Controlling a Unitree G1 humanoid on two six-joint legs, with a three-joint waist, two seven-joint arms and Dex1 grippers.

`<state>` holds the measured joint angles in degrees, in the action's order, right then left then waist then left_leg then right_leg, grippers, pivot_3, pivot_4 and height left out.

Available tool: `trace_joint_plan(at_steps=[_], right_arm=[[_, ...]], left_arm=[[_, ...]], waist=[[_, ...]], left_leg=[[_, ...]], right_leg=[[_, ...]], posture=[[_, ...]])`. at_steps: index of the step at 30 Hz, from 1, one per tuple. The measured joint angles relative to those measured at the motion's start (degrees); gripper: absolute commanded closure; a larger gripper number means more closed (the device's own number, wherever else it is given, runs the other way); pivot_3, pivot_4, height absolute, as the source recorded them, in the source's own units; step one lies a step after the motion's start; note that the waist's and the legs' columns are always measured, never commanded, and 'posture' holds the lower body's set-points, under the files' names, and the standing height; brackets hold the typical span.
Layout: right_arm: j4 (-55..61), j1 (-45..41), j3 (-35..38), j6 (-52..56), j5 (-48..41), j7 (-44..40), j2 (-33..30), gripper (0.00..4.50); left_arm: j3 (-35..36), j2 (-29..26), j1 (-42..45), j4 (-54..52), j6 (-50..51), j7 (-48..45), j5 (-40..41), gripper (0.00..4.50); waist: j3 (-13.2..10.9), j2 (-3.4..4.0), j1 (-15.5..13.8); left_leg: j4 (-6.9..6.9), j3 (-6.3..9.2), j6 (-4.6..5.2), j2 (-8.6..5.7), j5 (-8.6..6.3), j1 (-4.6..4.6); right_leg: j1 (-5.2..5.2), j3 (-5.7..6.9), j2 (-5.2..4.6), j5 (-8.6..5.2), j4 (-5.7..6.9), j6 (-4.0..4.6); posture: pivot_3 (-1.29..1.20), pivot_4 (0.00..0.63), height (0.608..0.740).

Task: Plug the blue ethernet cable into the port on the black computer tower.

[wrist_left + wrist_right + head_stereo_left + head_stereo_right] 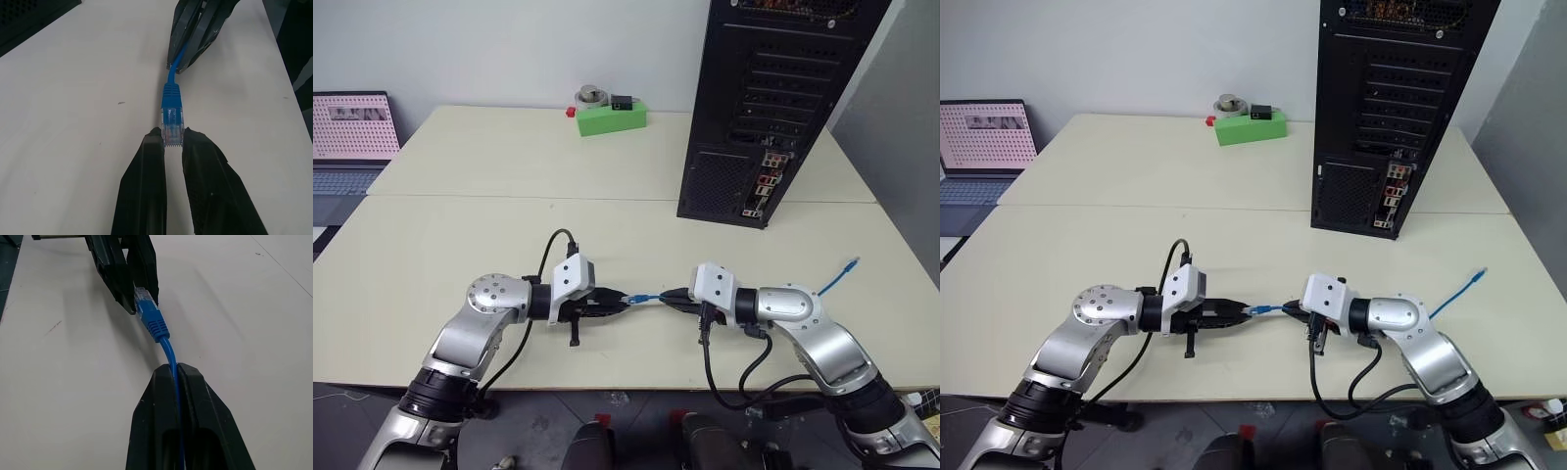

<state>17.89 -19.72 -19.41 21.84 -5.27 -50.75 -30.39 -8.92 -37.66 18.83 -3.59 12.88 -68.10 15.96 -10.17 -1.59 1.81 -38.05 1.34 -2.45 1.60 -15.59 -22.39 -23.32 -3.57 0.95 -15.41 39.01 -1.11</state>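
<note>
Left gripper [172, 139]: fingers pinched on the clear plug of the blue ethernet cable [171, 98]. Right gripper [174, 368]: clamped on the cord just behind. Both arms reach inward, tips facing, low over the cream table [509, 176]. Cable's far end trails right. Black computer tower [769, 98] stands well beyond, upright.

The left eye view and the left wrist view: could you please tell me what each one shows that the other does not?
The left eye view takes in the black computer tower with its port panel, a green box, a laptop and the cable's far plug lying on the table.

The left wrist view shows close up the clear plug pinched between the left gripper's fingers.

Both show the blue ethernet cable spanning from the left gripper to the right gripper, which is shut on the cord.
</note>
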Motion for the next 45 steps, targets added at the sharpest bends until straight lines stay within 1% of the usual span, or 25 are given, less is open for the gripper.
trace_joint_plan(at_steps=[3, 7, 9, 12, 13, 15, 19, 21, 23, 26, 29, 32, 36, 44, 45], right_arm=[[0.0, -0.3, -0.1, 0.6, 0.0, -0.4, -0.1, 4.5], [0.5, -1.3, -0.1, 1.9, -0.5, -1.3, -0.4, 3.57], [1.5, -1.5, 0.1, 2.3, -1.1, -2.3, -1.2, 3.01], [2.5, -1.5, 1.9, 3.8, -3.5, -4.4, -4.5, 2.26], [2.9, -1.4, 3.5, 4.6, -4.8, -5.2, -5.9, 2.09], [4.3, -1.0, 7.5, 7.0, -8.0, -6.5, -8.5, 1.56], [7.6, 1.3, 15.1, 14.1, -16.8, -6.5, -9.2, 0.57], [9.0, 2.3, 17.6, 17.4, -20.8, -5.7, -8.9, 0.5], [10.4, 3.4, 20.1, 21.3, -25.2, -3.4, -6.8, 0.5], [11.9, 3.6, 21.0, 25.8, -29.7, 0.7, -3.9, 0.5], [12.1, 3.6, 20.9, 28.9, -32.3, 4.4, -1.5, 0.5], [12.1, 3.5, 20.8, 30.4, -34.1, 6.7, 0.3, 0.5], [11.9, 3.1, 19.9, 31.4, -35.6, 8.5, 2.4, 0.5], [7.9, 1.9, 18.1, 31.6, -36.7, 9.6, 4.2, 0.5], [7.6, 1.7, 18.1, 31.7, -36.8, 9.6, 4.2, 0.86]], left_arm=[[-0.1, 0.3, 0.0, 0.4, -1.2, 0.0, -0.9, 4.26], [-0.3, 1.2, -0.1, 1.2, -3.7, -0.1, -1.1, 4.26], [-0.5, 1.9, -0.1, 1.2, -5.8, -0.1, -1.3, 4.26], [-0.5, 2.2, -0.2, 1.4, -9.3, 0.0, -2.3, 4.26], [-0.6, 2.6, -0.2, 1.6, -11.1, 0.0, -2.9, 4.26], [-0.9, 3.1, -0.2, 2.3, -15.9, 0.2, -4.7, 4.26], [-2.1, 4.3, 1.0, 7.4, -31.9, 2.6, -10.9, 4.26], [-2.3, 5.1, 2.2, 10.2, -38.8, 4.2, -13.2, 4.26], [-2.3, 6.0, 4.0, 14.4, -49.4, 7.9, -17.2, 4.26], [-2.4, 6.8, 6.6, 19.3, -62.4, 13.5, -23.0, 4.26], [-2.3, 6.8, 8.3, 23.7, -71.5, 19.2, -28.3, 4.26], [-2.3, 6.8, 9.3, 25.9, -76.2, 23.5, -31.9, 4.26], [-2.3, 6.8, 10.0, 26.7, -79.5, 28.1, -35.2, 4.26], [-2.4, 6.3, 10.6, 26.7, -81.0, 34.6, -39.6, 4.26], [-2.5, 6.2, 10.6, 26.7, -81.0, 35.1, -39.8, 4.26]], waist=[[0.0, 0.0, 0.0], [0.0, 0.0, 0.0], [0.0, 0.0, 0.0], [0.0, 0.0, -0.1], [0.0, 0.0, -0.1], [0.0, -0.01, -0.1], [0.0, -0.01, -0.2], [0.0, -0.01, -0.1], [0.0, -0.01, -0.1], [0.0, -0.01, -0.1], [0.0, -0.01, -0.1], [0.0, -0.01, -0.1], [0.0, -0.01, -0.1], [0.0, -0.01, -0.1], [0.0, -0.01, -0.1]], left_leg=[[0.0, 0.0, 0.0, 0.0, 0.0, 0.0], [0.0, 0.01, 0.0, 0.02, 0.0, -0.01], [-0.01, 0.01, 0.0, 0.02, 0.0, -0.03], [-0.02, 0.01, 0.0, 0.01, 0.0, -0.04], [-0.02, 0.01, 0.0, 0.02, 0.0, -0.04], [-0.02, 0.01, 0.0, 0.0, 0.0, -0.06], [-0.02, 0.0, 0.0, 0.01, 0.0, -0.07], [-0.02, 0.0, 0.0, 0.01, 0.0, -0.06], [-0.02, 0.0, 0.0, 0.01, 0.0, -0.06], [-0.02, 0.01, 0.0, 0.01, 0.0, -0.07], [-0.02, 0.0, 0.0, 0.02, 0.0, -0.08], [-0.02, -0.01, 0.0, 0.03, 0.0, -0.1], [-0.02, 0.0, 0.0, 0.03, 0.0, -0.11], [-0.02, -0.01, 0.01, 0.04, 0.0, -0.1], [-0.02, 0.0, 0.01, 0.04, 0.0, -0.1]], right_leg=[[0.0, -0.01, 0.0, 0.0, 0.0, 0.0], [0.0, 0.0, -0.01, 0.0, 0.0, 0.01], [0.0, 0.01, -0.02, 0.01, -0.01, 0.01], [0.0, 0.01, -0.04, 0.01, -0.01, 0.01], [0.0, 0.02, -0.05, 0.01, -0.01, 0.01], [0.0, 0.02, -0.06, 0.01, -0.02, 0.02], [0.02, -0.06, -0.05, 0.02, -0.02, 0.03], [0.02, -0.07, -0.04, 0.02, -0.01, 0.03], [0.02, -0.1, -0.04, 0.02, -0.01, 0.03], [0.02, -0.14, -0.05, 0.03, -0.01, 0.02], [0.02, -0.13, -0.07, 0.03, -0.01, 0.02], [0.02, -0.06, -0.09, 0.03, -0.02, 0.01], [0.02, 0.02, -0.09, 0.03, -0.01, 0.0], [0.02, 0.13, -0.09, 0.04, 0.0, 0.0], [0.02, 0.13, -0.09, 0.04, 0.0, 0.0]], posture=[[0.0, 0.15, 0.74], [0.0, 0.15, 0.74], [0.0, 0.15, 0.74], [0.0, 0.15, 0.74], [0.0, 0.15, 0.74], [0.0, 0.15, 0.74], [0.0, 0.15, 0.74], [0.0, 0.15, 0.74], [0.0, 0.15, 0.74], [0.0, 0.15, 0.74], [0.0, 0.15, 0.74], [0.0, 0.15, 0.74], [0.0, 0.15, 0.74], [0.0, 0.15, 0.74], [0.0, 0.15, 0.74]])
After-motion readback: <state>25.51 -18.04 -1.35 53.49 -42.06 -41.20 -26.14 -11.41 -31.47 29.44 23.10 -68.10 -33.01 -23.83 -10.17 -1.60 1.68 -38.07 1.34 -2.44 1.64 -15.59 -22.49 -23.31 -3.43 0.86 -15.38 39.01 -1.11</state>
